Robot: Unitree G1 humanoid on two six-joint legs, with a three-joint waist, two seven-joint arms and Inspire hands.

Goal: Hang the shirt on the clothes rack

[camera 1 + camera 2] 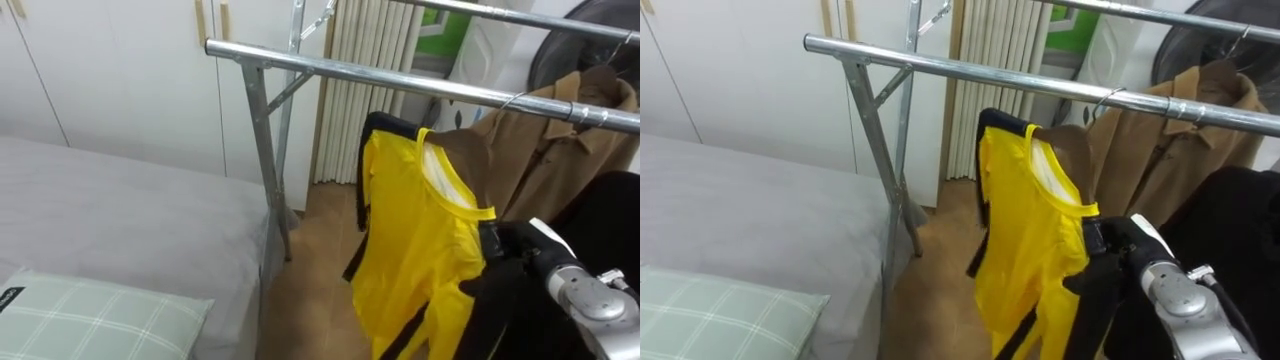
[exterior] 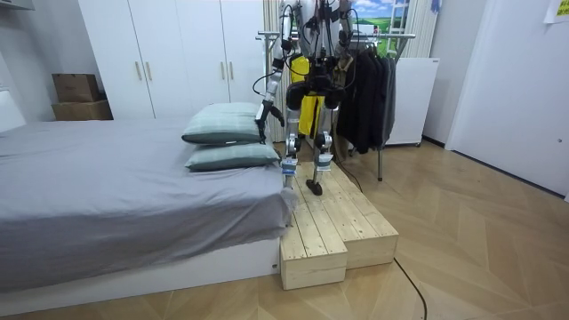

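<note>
At the rail: I stand on a wooden platform (image 2: 338,222) beside the grey bed (image 1: 120,220), facing the steel clothes rack (image 1: 400,80), whose rail runs above and beyond my right fingers. A brown coat (image 1: 560,150) hangs there, up past my fingertips. The yellow shirt (image 1: 420,250) is on the rail, just left of my right hand (image 1: 505,245), whose dark fingers are opening at its collar. My left hand (image 2: 264,116) dangles loose-fingered, holding nothing. I judge this the release; next, leave the shirt on the rail left of the coat.
</note>
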